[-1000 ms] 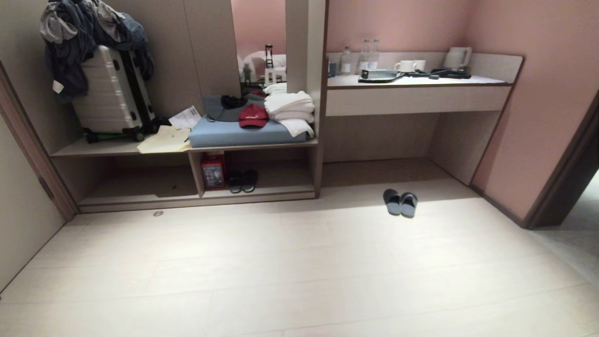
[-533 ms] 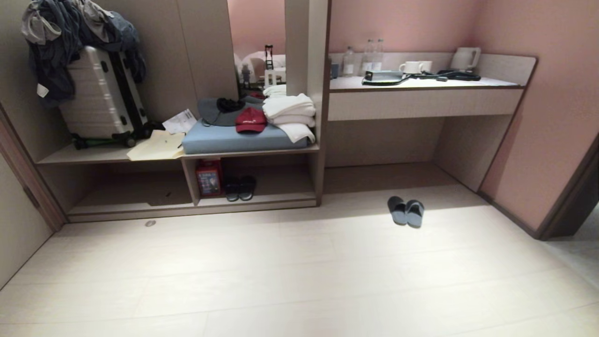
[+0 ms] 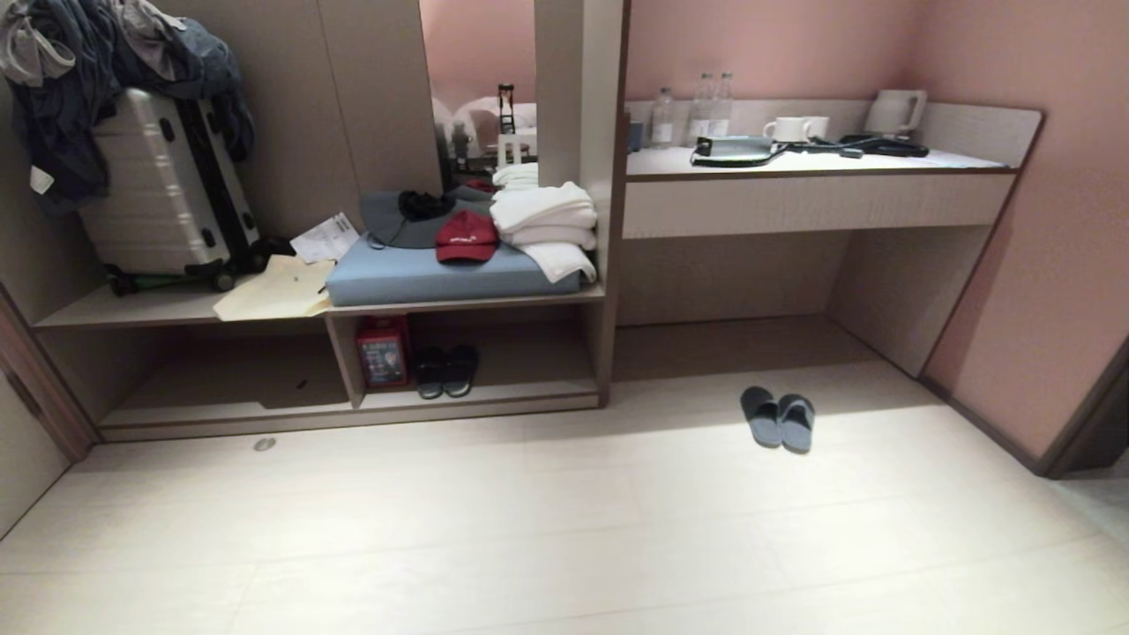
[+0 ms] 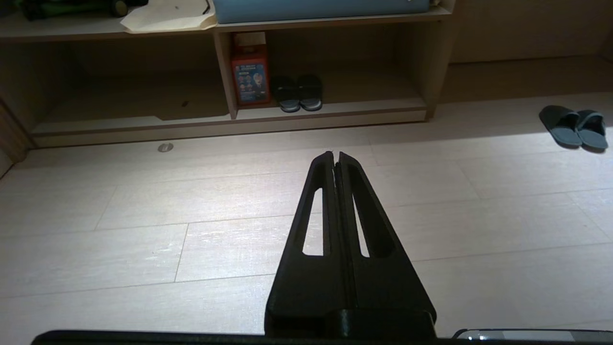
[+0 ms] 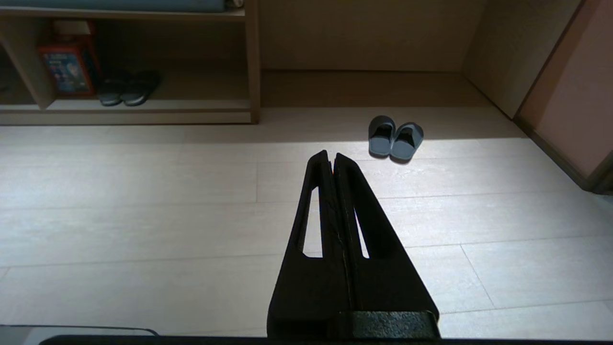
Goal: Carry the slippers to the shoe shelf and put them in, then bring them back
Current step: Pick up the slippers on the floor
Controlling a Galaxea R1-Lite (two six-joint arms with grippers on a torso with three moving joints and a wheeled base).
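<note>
The right claw (image 5: 331, 158) is seen closed above the floor (image 5: 143, 201); the slippers (image 5: 395, 139) are seen side by side ahead, beside the shelf (image 5: 252, 57).

Left gripper (image 4: 335, 155) & right gripper (image 5: 330, 155): matte black, long tapered wedge fingers w/ narrow slot cutouts; tiny red spot at right tip seam.

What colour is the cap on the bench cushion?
Dark red cap, clearest in the head view.
</note>
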